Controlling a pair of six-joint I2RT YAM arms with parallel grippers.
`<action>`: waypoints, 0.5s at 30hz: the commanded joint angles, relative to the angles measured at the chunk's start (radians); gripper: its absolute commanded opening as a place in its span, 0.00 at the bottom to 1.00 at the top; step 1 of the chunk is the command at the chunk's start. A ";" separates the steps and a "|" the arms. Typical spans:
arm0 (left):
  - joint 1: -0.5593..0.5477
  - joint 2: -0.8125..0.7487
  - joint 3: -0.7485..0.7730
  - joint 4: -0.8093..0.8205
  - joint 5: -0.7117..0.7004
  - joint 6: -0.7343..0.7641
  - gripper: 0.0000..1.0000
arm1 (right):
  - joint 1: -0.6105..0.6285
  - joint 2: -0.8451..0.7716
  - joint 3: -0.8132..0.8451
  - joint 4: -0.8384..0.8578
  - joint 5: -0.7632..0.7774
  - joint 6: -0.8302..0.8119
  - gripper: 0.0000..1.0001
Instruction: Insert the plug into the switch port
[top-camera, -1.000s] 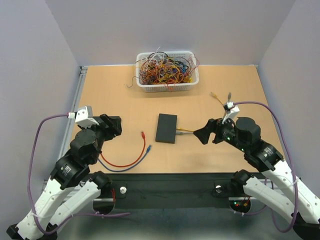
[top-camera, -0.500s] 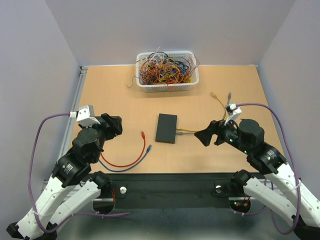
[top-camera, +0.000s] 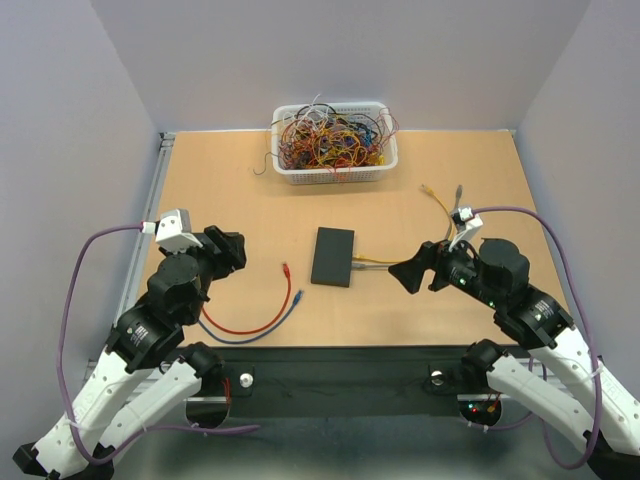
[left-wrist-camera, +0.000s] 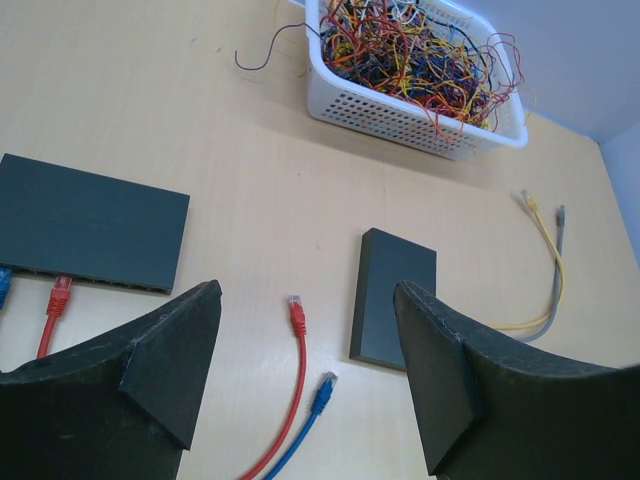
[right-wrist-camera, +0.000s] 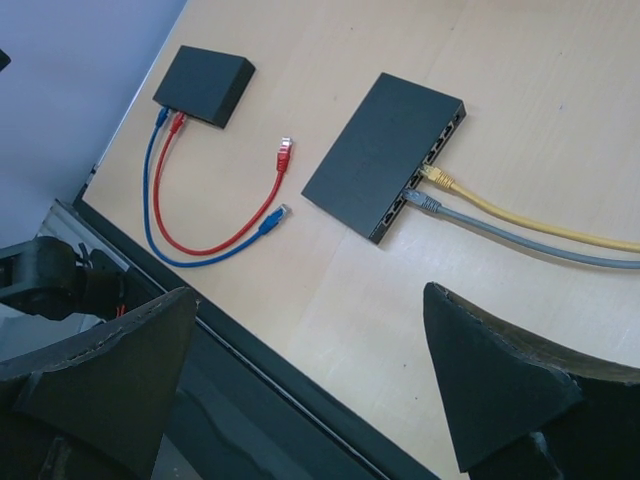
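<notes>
The switch port (right-wrist-camera: 434, 152) is too small to tell from above; the yellow cable (right-wrist-camera: 520, 215) ends on the table.

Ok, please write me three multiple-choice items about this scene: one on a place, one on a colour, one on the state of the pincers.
1. Where does the white basket of wires stand on the table?
A) at the far edge
B) at the near edge
C) at the left edge

2. Which cables are plugged into the middle black box?
A) red and blue
B) yellow and grey
C) green and white

3. How are the left pincer and the right pincer?
A) both shut on a plug
B) left open, right shut
C) both open, holding nothing

Answers:
1 A, as the top view shows the basket beyond the box, near the back wall.
2 B, as the yellow cable and the grey cable enter its edge.
3 C, as each wrist view shows wide jaws with nothing gripped.
</notes>
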 joint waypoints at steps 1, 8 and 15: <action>-0.001 0.001 -0.018 0.031 -0.014 0.012 0.80 | 0.003 0.003 0.002 0.034 -0.014 -0.007 1.00; -0.001 0.002 -0.018 0.033 -0.014 0.010 0.80 | 0.004 0.001 -0.001 0.037 -0.019 -0.006 1.00; -0.001 0.002 -0.019 0.033 -0.016 0.010 0.80 | 0.004 0.001 -0.003 0.040 -0.025 -0.004 1.00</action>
